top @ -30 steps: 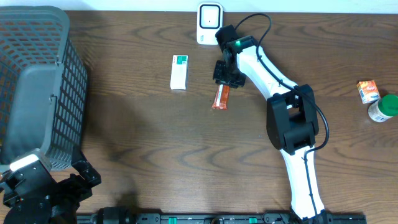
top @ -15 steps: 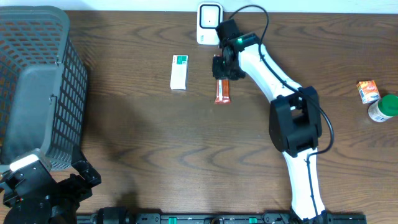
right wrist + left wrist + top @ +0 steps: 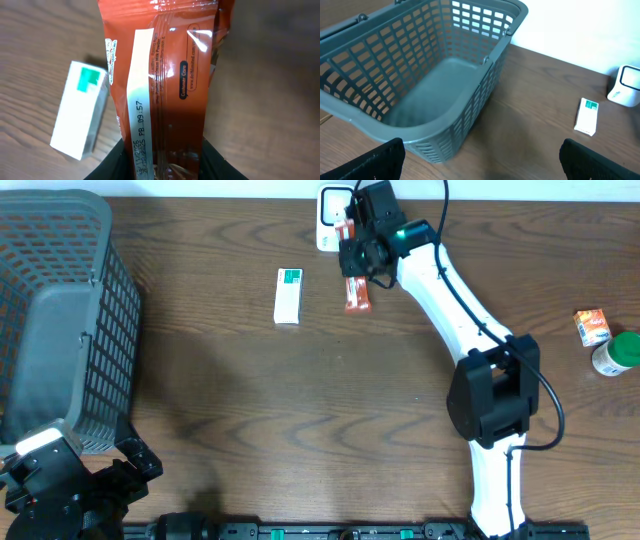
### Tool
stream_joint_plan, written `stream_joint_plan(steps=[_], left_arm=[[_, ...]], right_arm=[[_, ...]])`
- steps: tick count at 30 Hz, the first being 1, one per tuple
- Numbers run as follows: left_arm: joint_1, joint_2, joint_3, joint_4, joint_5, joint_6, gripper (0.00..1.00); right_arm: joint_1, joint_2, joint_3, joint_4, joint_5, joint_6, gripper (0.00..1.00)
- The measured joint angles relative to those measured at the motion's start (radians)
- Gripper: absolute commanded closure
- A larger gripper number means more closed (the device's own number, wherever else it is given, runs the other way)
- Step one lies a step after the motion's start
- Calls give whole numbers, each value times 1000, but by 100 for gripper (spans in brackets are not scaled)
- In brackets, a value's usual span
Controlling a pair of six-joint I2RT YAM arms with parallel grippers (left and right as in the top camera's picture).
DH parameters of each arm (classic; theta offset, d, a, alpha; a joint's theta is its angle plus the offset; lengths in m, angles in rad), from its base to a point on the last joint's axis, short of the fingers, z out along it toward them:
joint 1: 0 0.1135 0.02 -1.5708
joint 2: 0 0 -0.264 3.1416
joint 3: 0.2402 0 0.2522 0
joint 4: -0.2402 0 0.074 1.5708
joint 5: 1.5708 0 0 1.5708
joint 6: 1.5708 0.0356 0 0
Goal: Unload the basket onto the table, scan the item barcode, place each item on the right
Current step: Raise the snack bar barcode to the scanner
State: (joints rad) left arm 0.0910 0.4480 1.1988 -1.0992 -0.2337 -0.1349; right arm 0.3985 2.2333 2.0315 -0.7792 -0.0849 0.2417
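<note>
**Right gripper** [image 3: 165, 162]: jaws clamped on the snack bar [image 3: 165, 75], a red-orange wrapper running lengthwise out from between the 2 dark fingers [image 3: 116, 161]. Only the right wrist view resolves the wrapper's back seam, with a white strip bearing a printed date code. No barcode is legible there.

The overhead view alone places the grip. The right gripper [image 3: 362, 255] holds the snack bar [image 3: 357, 295] at the table's [image 3: 300, 400] far edge, and the bar's upper end lies just beside the white scanner [image 3: 337, 215].

The white box [image 3: 288, 295] with a green patch lies flat, near the bar on the side toward the basket. It appears in all 3 views.

**Left gripper** [image 3: 482, 170]: fingers wide apart, holding nothing, at the near corner beside the grey basket [image 3: 100, 300]. The left wrist and overhead views show the basket's interior.

An orange carton [image 3: 592, 328] touches a green-capped bottle [image 3: 618, 352], well apart from the rest and seen only from overhead.
</note>
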Motion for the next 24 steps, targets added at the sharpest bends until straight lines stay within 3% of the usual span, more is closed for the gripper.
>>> stream_joint_plan(steps=[9,24], left_arm=[[0,0,0,0,0,0,0],[0,0,0,0,0,0,0]], right_arm=[[0,-127,0,93,11,-23,74],[3,-209,0,63,14,-26,72]])
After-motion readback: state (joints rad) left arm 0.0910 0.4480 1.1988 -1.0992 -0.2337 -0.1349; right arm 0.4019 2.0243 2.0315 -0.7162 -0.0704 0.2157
